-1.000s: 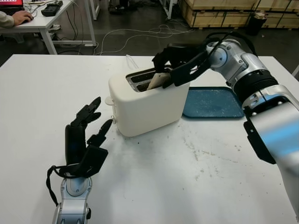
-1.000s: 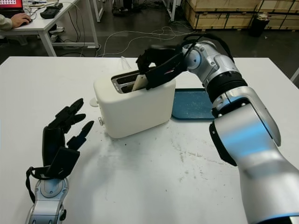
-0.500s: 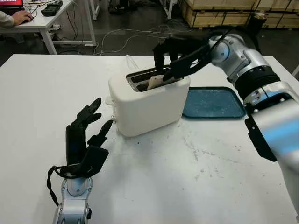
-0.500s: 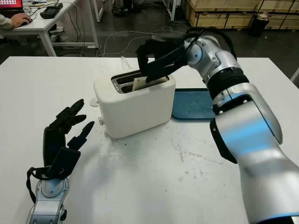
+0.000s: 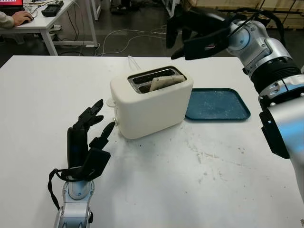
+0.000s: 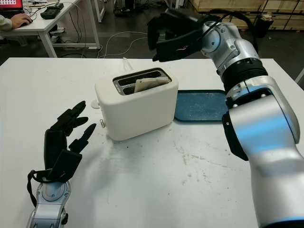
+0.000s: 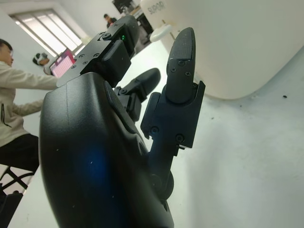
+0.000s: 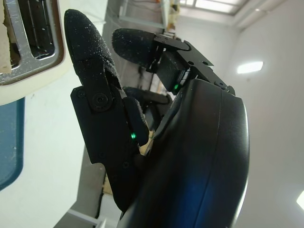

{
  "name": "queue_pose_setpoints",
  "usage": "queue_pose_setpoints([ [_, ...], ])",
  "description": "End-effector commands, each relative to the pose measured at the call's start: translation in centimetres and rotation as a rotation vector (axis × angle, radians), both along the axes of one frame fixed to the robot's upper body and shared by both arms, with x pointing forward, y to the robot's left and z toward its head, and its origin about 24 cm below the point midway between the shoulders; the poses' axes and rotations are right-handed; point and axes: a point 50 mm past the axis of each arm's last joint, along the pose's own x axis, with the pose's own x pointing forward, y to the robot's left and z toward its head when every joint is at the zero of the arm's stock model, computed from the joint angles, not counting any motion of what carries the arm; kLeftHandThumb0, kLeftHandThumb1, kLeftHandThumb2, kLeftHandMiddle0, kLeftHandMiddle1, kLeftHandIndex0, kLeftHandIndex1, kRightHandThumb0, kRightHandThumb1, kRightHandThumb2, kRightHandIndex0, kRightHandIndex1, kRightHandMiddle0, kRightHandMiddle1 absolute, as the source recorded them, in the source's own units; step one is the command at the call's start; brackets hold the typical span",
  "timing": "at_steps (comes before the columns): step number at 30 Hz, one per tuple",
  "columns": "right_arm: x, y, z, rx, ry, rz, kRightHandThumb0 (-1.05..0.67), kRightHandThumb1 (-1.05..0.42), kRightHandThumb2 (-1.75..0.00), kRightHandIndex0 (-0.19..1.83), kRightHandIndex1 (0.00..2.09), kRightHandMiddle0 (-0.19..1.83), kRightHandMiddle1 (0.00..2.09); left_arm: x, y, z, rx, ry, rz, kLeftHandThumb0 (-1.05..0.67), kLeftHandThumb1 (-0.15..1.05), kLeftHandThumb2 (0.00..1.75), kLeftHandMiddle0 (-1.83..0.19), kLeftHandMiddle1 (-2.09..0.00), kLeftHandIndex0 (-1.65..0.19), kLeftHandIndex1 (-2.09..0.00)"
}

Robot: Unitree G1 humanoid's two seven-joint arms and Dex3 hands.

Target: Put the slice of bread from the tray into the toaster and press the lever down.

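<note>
The robot's black three-fingered right hand hangs in the air above the cream-white plastic toaster, at about one o'clock from it, open and holding nothing. In the left eye view the pale slice of bread sits tilted in the toaster's nearer slot, its top edge above the rim. The blue-green rectangular tray lies on the white table at three o'clock of the toaster, just beside it. The black left hand is at seven o'clock of the toaster, open, palm toward it, near but apart.

In the right eye view a small round knob shows on the toaster's end facing the left hand; it may be the lever, though I cannot tell its position.

The left wrist view has the left hand's fingers close to the toaster's wall.

The right wrist view looks past the right hand's fingers onto the toaster's metal-rimmed slots.
</note>
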Motion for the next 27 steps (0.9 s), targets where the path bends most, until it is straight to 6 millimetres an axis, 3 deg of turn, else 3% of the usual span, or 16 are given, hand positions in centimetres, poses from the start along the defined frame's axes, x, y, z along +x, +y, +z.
queue_pose_setpoints([
  [1, 0.0, -0.5, -0.1, 0.016, 0.010, -0.006, -0.68, -0.87, 0.00, 0.69, 1.15, 0.89, 0.76, 0.1, -0.2, 0.1, -0.008, -0.005, -0.013, -0.39, 0.92, 0.21, -0.34, -0.86, -0.59, -0.01],
  [4, -0.1, -0.5, -0.4, 0.034, 0.023, 0.013, -0.66, -0.85, 0.00, 0.79, 1.07, 1.02, 0.45, 0.1, -0.2, 0.1, 0.002, -0.010, -0.010, -0.40, 0.92, 0.21, -0.34, -0.86, -0.59, -0.01],
  [8, -0.4, -0.8, -0.9, 0.073, 0.054, 0.051, -0.62, -0.80, 0.00, 0.86, 1.02, 1.06, 0.26, 0.1, -0.1, 0.2, -0.002, -0.010, -0.010, -0.40, 0.92, 0.21, -0.34, -0.86, -0.59, 0.00],
  [10, -0.5, -0.9, -1.4, 0.067, 0.068, 0.062, -0.57, -0.78, 0.00, 0.82, 1.12, 1.07, 0.17, 0.1, -0.1, 0.1, -0.002, -0.009, -0.010, -0.40, 0.92, 0.21, -0.34, -0.86, -0.59, 0.00],
  [14, -0.7, -0.9, -2.4, 0.060, 0.093, 0.074, -0.52, -0.76, 0.00, 0.82, 1.11, 1.08, 0.11, 0.1, -0.2, 0.2, 0.005, -0.010, -0.010, -0.40, 0.92, 0.21, -0.34, -0.86, -0.59, -0.01],
  [20, -0.7, -0.5, -3.2, 0.024, 0.133, 0.081, -0.43, -0.73, 0.00, 1.00, 0.74, 1.18, 0.06, 0.1, -0.1, 0.1, 0.001, -0.008, -0.006, -0.39, 0.92, 0.21, -0.34, -0.86, -0.59, -0.01],
  [27, -0.8, 0.0, -3.9, 0.007, 0.141, 0.108, -0.42, -0.73, 0.00, 1.07, 0.66, 1.24, 0.07, 0.1, -0.2, 0.1, -0.017, -0.008, -0.011, -0.38, 0.92, 0.22, -0.33, -0.87, -0.58, 0.00],
])
